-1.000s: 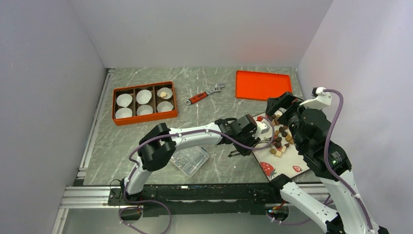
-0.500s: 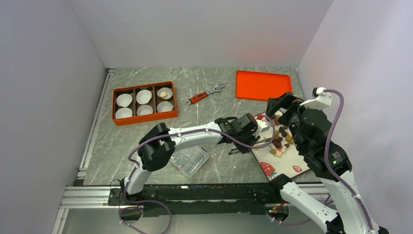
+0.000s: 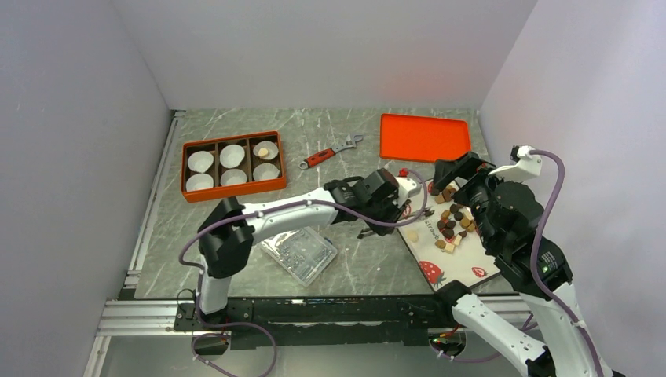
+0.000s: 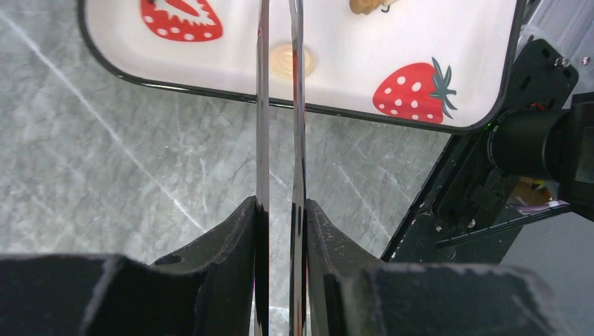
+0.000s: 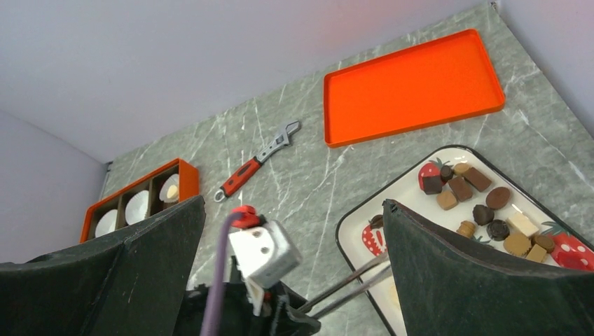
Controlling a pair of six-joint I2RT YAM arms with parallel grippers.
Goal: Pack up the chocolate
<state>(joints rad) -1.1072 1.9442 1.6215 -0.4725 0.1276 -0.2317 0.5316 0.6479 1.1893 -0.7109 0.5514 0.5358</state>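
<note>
Several dark brown, tan and cream chocolates (image 3: 453, 221) lie piled on a white strawberry-print plate (image 3: 454, 264); they also show in the right wrist view (image 5: 483, 203). My left gripper (image 3: 382, 207) is shut on metal tweezers (image 4: 262, 105), whose blades reach over the plate's (image 4: 420, 35) left edge. One round cream chocolate (image 4: 284, 61) lies on the plate clear of the tweezers' tips. My right gripper (image 3: 455, 174) hangs open and empty above the plate's far end. The orange box (image 3: 232, 166) of white paper cups holds one tan piece (image 3: 265, 149).
A red-handled wrench (image 3: 330, 151) lies mid-table. An orange tray (image 3: 424, 136) sits at the back right. A clear plastic box (image 3: 300, 253) lies near the front, left of the plate. The plate's (image 5: 357, 224) near corner reaches the table's front edge.
My left gripper has lifted a little, with its tweezers still over the plate's left edge. The right arm has shifted slightly right.
</note>
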